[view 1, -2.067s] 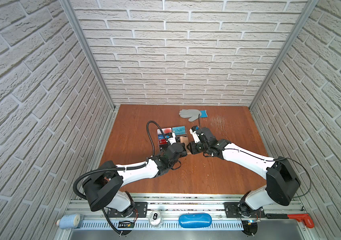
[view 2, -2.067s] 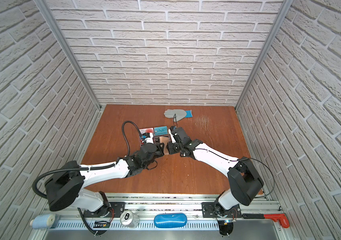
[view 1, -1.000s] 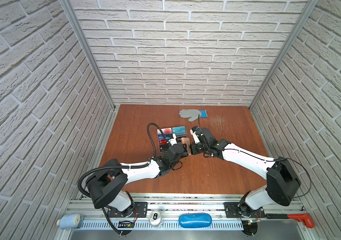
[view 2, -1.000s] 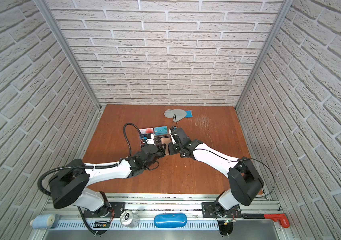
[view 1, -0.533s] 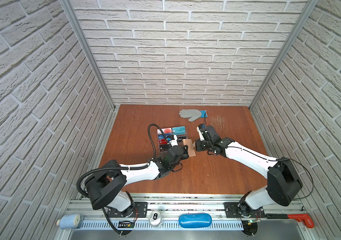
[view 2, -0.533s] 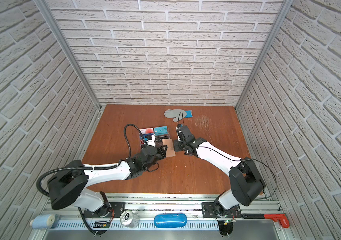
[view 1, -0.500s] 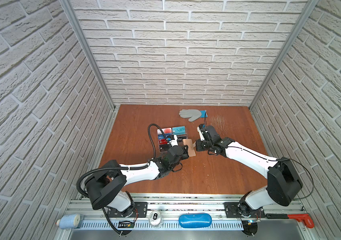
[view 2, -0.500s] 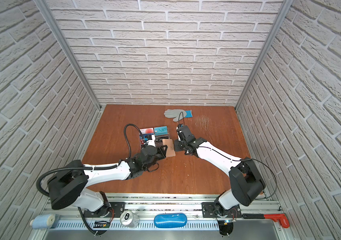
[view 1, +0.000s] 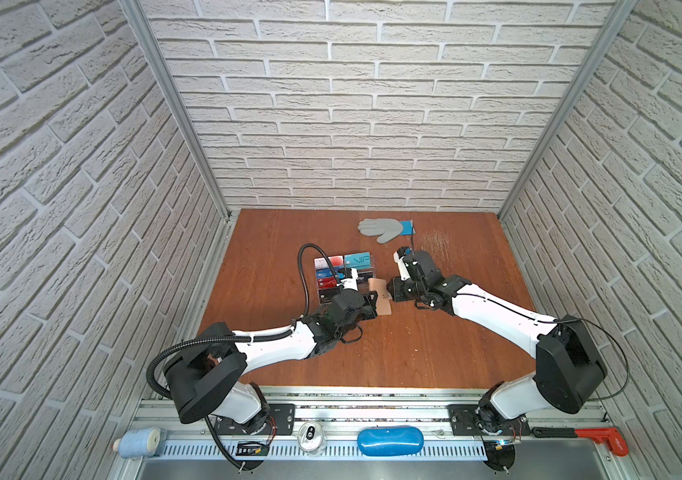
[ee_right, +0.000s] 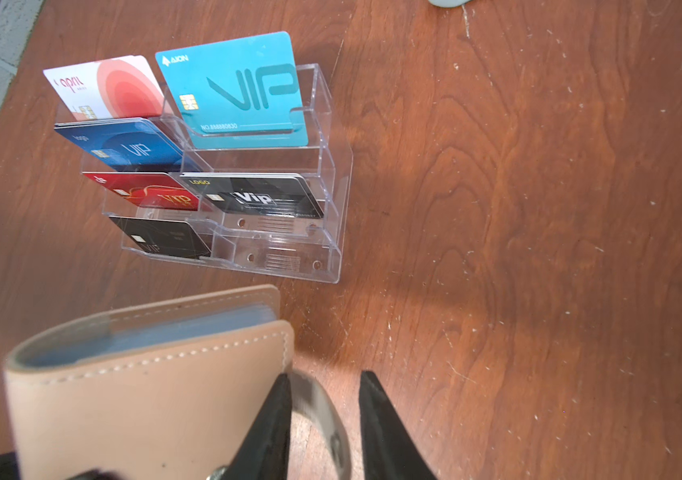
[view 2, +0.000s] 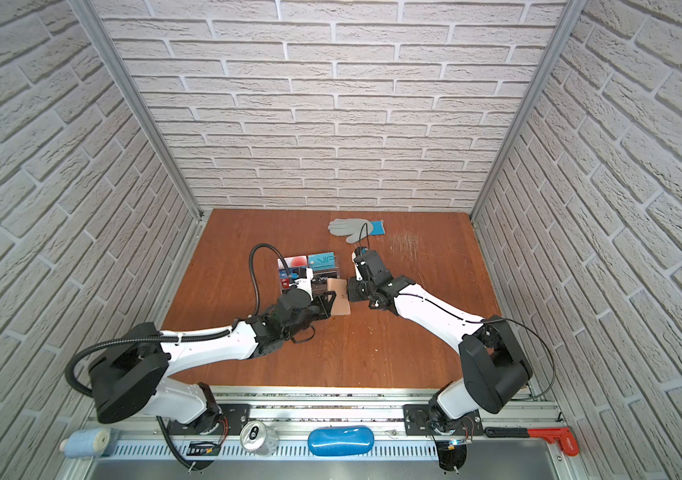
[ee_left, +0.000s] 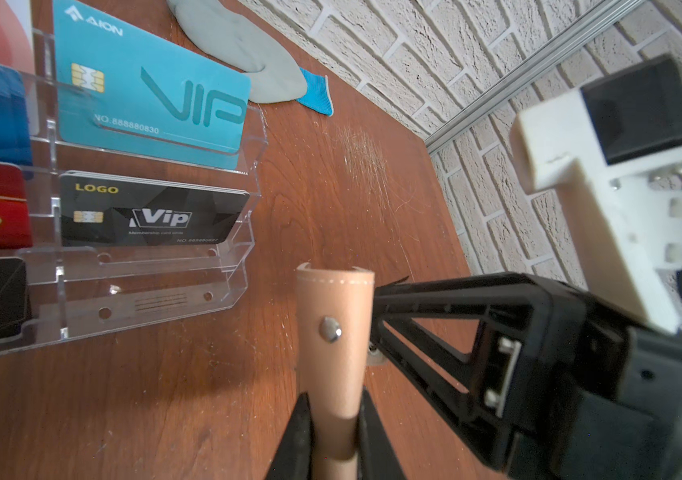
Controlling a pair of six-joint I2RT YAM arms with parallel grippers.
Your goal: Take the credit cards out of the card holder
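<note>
The tan card holder [view 1: 379, 297] [ee_right: 144, 395] is held upright above the brown table, folded, with grey-blue sleeve pages showing at its open side. My left gripper [ee_left: 335, 401] is shut on its lower edge. My right gripper [ee_right: 324, 378] [view 1: 391, 291] is open just right of it, and the loose snap strap [ee_right: 324, 411] curls between its fingers. Credit cards stand in a clear acrylic stand [ee_right: 289, 253]: teal [ee_right: 239, 91], white with a red circle [ee_right: 106, 87], blue, red and black. Whether the card holder holds any cards is hidden.
A grey glove with a blue cuff [view 1: 383, 229] lies at the back of the table. The acrylic stand [view 1: 343, 274] sits just behind my left gripper. On the front rail are a can [view 1: 309, 434], a blue case [view 1: 389, 441] and a red-handled tool [view 1: 599, 436].
My right gripper was shut on the strap and pulled it to the right; its jaws now stand apart and the strap is loose. My left gripper keeps its hold on the card holder.
</note>
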